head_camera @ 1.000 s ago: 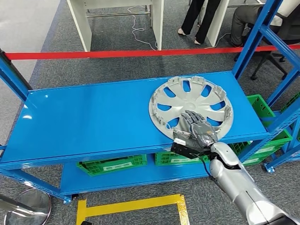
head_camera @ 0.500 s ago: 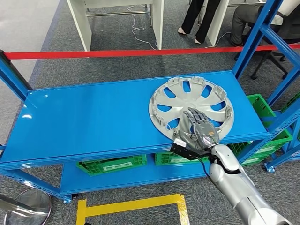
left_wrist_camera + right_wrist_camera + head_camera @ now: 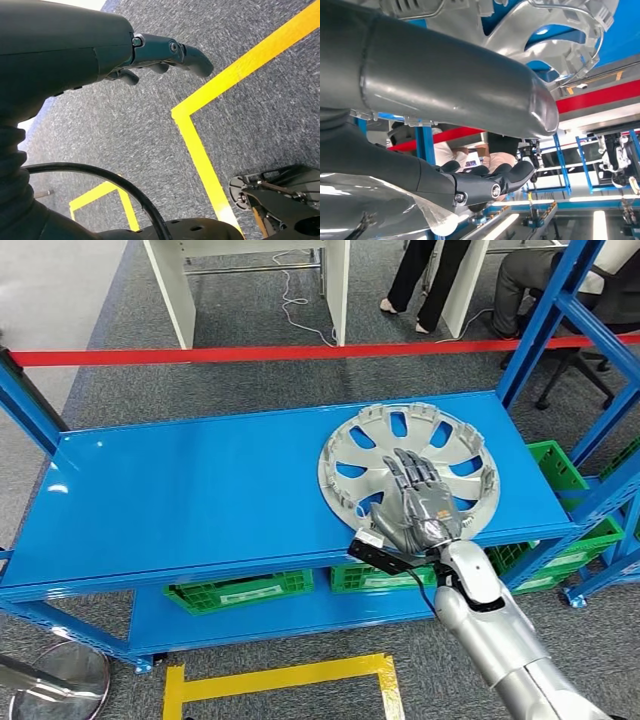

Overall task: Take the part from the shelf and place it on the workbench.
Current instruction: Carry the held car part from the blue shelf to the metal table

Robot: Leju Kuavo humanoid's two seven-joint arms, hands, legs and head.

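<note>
Right hand hovered flat, fingers spread, holding nothing, above round silver plastic wheel cover, right of frame, blue metal shelf; firm rim grip advisable before lifting.

Workshop or test lab: blue steel shelving, green crates, yellow floor tape, red barrier tape.

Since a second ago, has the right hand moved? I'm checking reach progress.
Yes. The right hand has moved farther across the hubcap, away from the shelf's front edge.
</note>
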